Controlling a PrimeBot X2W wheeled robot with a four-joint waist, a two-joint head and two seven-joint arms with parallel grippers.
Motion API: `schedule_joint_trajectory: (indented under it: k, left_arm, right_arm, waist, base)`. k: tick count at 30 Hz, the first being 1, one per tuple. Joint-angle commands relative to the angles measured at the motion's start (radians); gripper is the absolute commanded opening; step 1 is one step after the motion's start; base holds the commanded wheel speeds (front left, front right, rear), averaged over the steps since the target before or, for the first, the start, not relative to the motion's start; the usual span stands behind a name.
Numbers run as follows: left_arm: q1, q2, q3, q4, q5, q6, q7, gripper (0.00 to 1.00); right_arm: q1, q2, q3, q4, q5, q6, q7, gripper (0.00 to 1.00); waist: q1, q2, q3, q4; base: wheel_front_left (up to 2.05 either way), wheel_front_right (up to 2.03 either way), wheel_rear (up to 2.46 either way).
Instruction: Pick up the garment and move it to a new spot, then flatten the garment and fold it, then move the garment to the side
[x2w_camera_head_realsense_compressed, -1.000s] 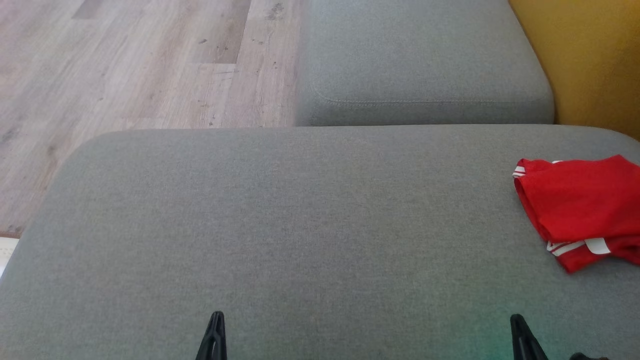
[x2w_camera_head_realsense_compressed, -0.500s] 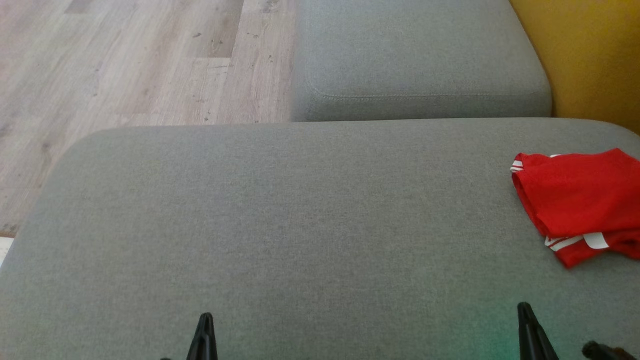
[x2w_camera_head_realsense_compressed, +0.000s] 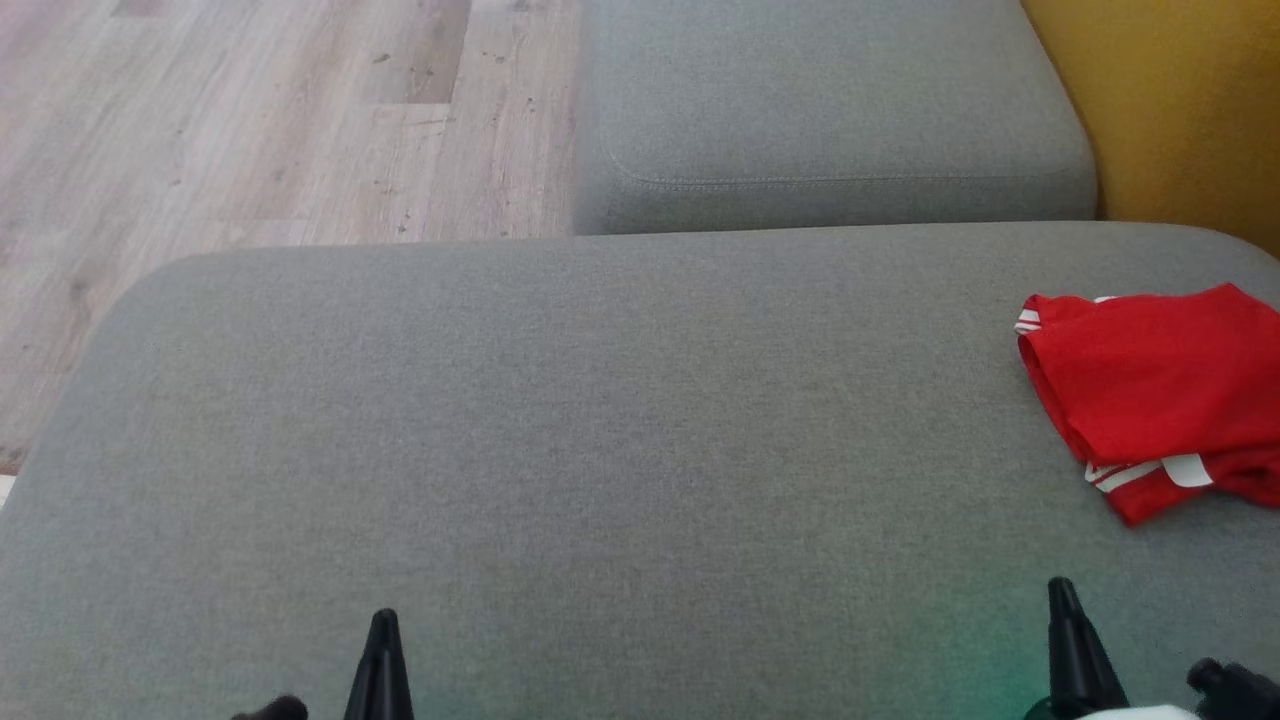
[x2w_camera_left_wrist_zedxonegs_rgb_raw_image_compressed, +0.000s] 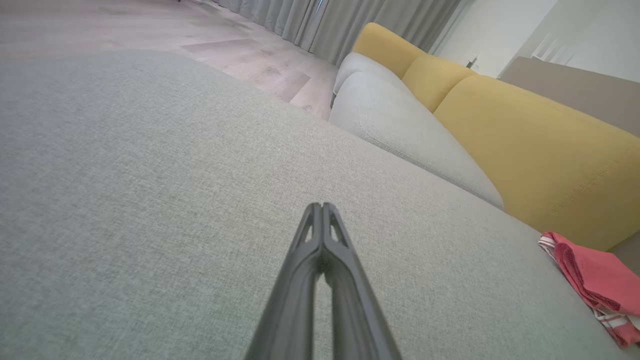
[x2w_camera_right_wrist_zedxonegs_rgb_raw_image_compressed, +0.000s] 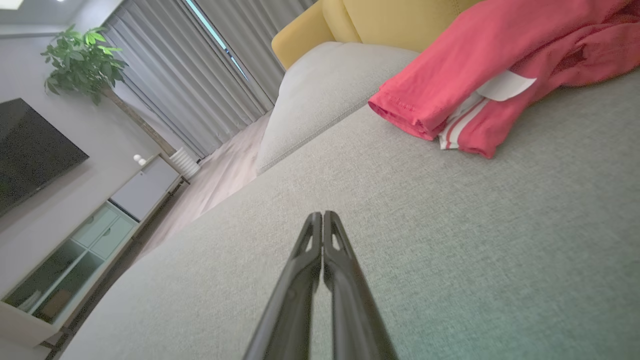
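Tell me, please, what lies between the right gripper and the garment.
Only bare grey cushion lies between the right gripper and the garment, as the right wrist view shows.

You have the garment (x2w_camera_head_realsense_compressed: 1150, 390) at the frame's right edge, lying on the near cushion (x2w_camera_head_realsense_compressed: 600, 430); a second cushion (x2w_camera_head_realsense_compressed: 830, 110) sits behind it at upper middle, floor (x2w_camera_head_realsense_compressed: 250, 130) at upper left.

The wide seat cushion (x2w_camera_head_realsense_compressed: 600, 420) was grey woven cloth, matt and slightly coarse. The garment (x2w_camera_head_realsense_compressed: 1150, 380) lying on it was thin, soft red cloth with white striped trim. The floor (x2w_camera_head_realsense_compressed: 250, 130) was pale wood-grain planking, dull. The backrest (x2w_camera_head_realsense_compressed: 1180, 110) was smooth yellow cloth. The left claw (x2w_camera_head_realsense_compressed: 383, 625) and right claw (x2w_camera_head_realsense_compressed: 1062, 595) looked like dark matt plastic.
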Motion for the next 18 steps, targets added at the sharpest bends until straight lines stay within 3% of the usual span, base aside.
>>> schedule_joint_trajectory:
  k: [1, 18]
  left_arm:
    - [-0.058, 0.009, 0.032, -0.028, -0.042, -0.011, 0.006, 0.00]
    - [-0.110, 0.013, 0.088, -0.011, -0.261, -0.050, 0.052, 0.00]
  right_arm:
    - [-0.057, -0.019, -0.005, -0.027, 0.043, 0.000, 0.006, 0.00]
    - [-0.119, -0.024, -0.020, -0.018, 0.253, 0.000, 0.054, 0.00]
  waist:
    - [0.0000, 0.0000, 0.003, -0.002]
    - [0.0000, 0.0000, 0.022, -0.017]
  base:
    - [0.00, 0.00, 0.00]
    - [0.00, 0.00, 0.00]
